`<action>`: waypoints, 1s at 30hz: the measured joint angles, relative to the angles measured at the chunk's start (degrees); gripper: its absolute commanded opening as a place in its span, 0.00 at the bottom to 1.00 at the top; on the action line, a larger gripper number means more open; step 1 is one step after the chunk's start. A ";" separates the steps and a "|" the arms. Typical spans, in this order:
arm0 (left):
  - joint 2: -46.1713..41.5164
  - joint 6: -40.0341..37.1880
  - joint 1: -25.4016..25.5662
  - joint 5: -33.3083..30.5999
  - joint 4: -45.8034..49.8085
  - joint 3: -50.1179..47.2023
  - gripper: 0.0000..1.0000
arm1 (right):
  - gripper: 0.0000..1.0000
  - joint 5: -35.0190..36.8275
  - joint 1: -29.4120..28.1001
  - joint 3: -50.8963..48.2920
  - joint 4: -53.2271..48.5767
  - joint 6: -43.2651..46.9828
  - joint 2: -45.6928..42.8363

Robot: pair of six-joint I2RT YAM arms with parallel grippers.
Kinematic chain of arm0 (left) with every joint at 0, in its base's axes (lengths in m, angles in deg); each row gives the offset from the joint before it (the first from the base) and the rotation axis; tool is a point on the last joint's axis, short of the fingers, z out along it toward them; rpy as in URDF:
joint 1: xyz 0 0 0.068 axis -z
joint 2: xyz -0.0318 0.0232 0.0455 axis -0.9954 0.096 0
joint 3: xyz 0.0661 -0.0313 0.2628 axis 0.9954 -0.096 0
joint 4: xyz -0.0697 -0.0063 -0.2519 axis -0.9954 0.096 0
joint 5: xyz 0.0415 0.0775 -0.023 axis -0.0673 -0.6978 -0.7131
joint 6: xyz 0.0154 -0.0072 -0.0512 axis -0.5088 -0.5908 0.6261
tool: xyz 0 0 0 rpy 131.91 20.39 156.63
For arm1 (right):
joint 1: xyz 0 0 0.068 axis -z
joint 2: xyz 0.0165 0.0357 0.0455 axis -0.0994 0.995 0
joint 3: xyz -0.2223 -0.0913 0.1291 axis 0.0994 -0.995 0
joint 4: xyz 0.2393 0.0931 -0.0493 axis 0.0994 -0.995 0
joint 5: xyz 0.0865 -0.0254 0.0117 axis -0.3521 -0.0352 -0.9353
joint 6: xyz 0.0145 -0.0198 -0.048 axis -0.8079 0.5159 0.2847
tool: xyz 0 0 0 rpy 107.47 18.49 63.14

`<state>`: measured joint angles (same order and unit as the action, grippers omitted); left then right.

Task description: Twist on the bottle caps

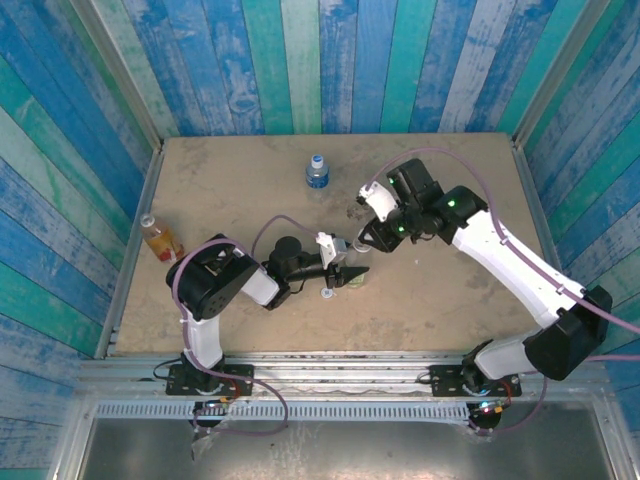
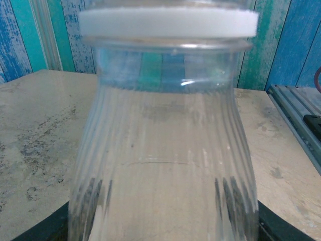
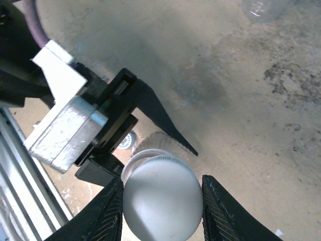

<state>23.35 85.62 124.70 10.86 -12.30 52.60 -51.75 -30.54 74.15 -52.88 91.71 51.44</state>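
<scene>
The right gripper (image 3: 161, 181) points down over the middle of the table (image 1: 230, 180), its 2 ribbed black fingers (image 3: 113, 213) pressed against opposite sides of a white cap (image 3: 161, 201), so it is closed on that cap. The cap sits on the neck of the clear ribbed bottle (image 2: 165, 150), which stands upright; from the left wrist the cap's lower edge lies just above the bottle's collar ring. The left gripper (image 1: 348, 272) reaches in from the left and is clamped around the middle of this same bottle, 1 dark finger on each side of its body. Just beside the left gripper's fingers, on the near side, 1 small loose cap (image 1: 327, 294) lies flat on the table. The other 2 bottles stand well apart from this spot: the blue-labelled bottle (image 1: 317, 172) farther back near the centre, with a blue top, and the orange bottle (image 1: 160, 240) at the table's left edge. Blue and green plank walls (image 1: 330, 60) enclose the table.
</scene>
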 measured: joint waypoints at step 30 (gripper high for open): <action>0.31 0.42 -0.20 0.28 0.02 0.35 0.59 | 0.37 -0.83 0.35 -1.36 1.79 2.21 0.61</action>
<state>23.65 86.03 124.50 11.14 -12.27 52.95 -52.58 -30.19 72.80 -51.09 93.91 52.05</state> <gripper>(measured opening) 0.594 0.396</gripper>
